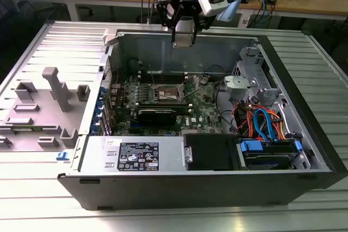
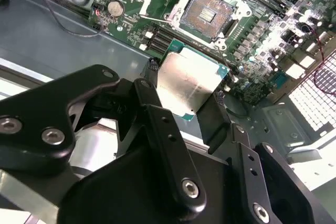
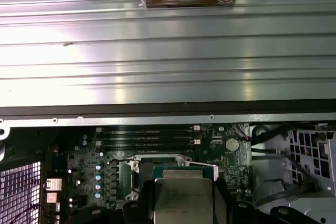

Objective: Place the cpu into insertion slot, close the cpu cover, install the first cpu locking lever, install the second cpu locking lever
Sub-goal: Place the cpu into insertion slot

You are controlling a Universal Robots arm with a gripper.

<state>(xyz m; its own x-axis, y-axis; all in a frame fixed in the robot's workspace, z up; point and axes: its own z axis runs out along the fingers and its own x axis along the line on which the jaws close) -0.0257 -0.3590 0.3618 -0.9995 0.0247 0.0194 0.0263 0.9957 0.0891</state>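
Note:
My gripper (image 2: 186,85) is shut on the cpu (image 2: 189,80), a flat square chip with a silvery top, held by two opposite edges between the black fingers (image 2: 152,69). In the exterior view the gripper (image 1: 184,42) hangs with the cpu (image 1: 184,32) in front of the back wall of the open computer case. The insertion slot (image 2: 210,11), a dark square socket with a silvery rim, lies bare on the green board beyond the chip. In the first wrist view the cpu (image 3: 184,198) covers part of the insertion slot (image 3: 137,167). I cannot tell the cpu cover apart from the socket's metal frame.
Long black memory slots (image 3: 147,136) run beside the socket. A black drive (image 1: 211,151), a labelled grey box (image 1: 136,155) and coloured cables (image 1: 261,123) sit along the case's near side. A ribbed grey panel with plastic brackets (image 1: 54,88) lies on the exterior view's left.

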